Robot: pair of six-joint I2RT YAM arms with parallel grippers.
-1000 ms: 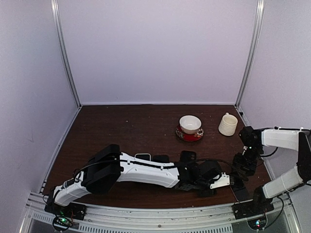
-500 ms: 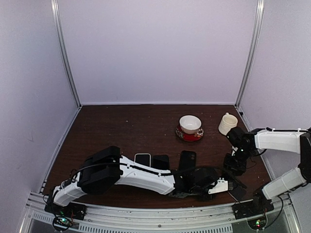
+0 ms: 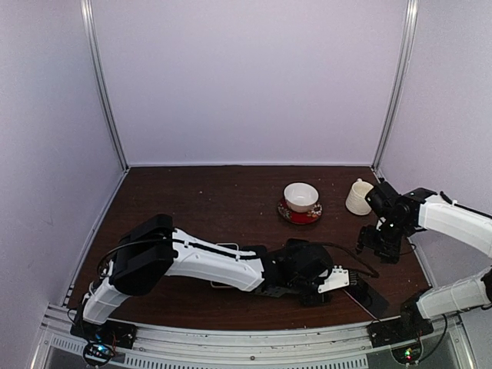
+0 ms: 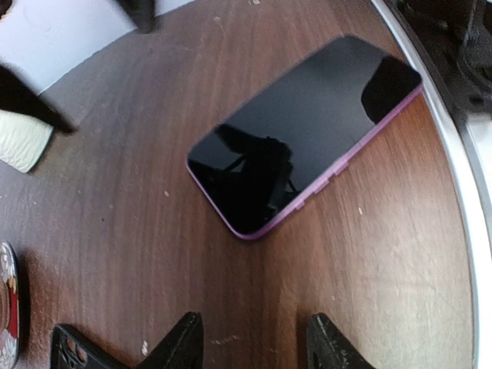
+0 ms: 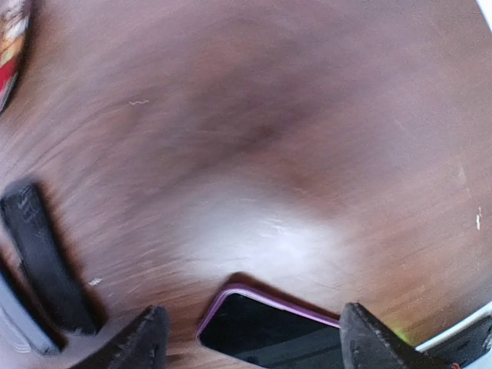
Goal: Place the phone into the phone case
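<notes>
The phone [image 4: 304,134] lies flat on the brown table, dark screen up, with a purple rim. In the top view the phone [image 3: 370,297] is near the front right. My left gripper [image 4: 254,346] is open and empty, a short way from the phone's near corner. My right gripper [image 5: 261,342] hovers open above the phone [image 5: 277,334], with one end of it showing between the fingers and no contact visible. A black phone case [image 4: 77,350] with camera holes lies left of the left fingers. In the top view the phone case [image 3: 296,249] is partly under the left arm.
A white bowl on a red saucer [image 3: 300,201] and a white cup [image 3: 360,197] stand at the back right. The metal table rail [image 4: 453,154] runs close beside the phone. The left arm [image 3: 215,265] lies across the table's front and hides other flat items.
The right gripper has lifted and drawn back toward the far right, and its jaws stand wider. The left wrist has pulled back a little from the phone.
</notes>
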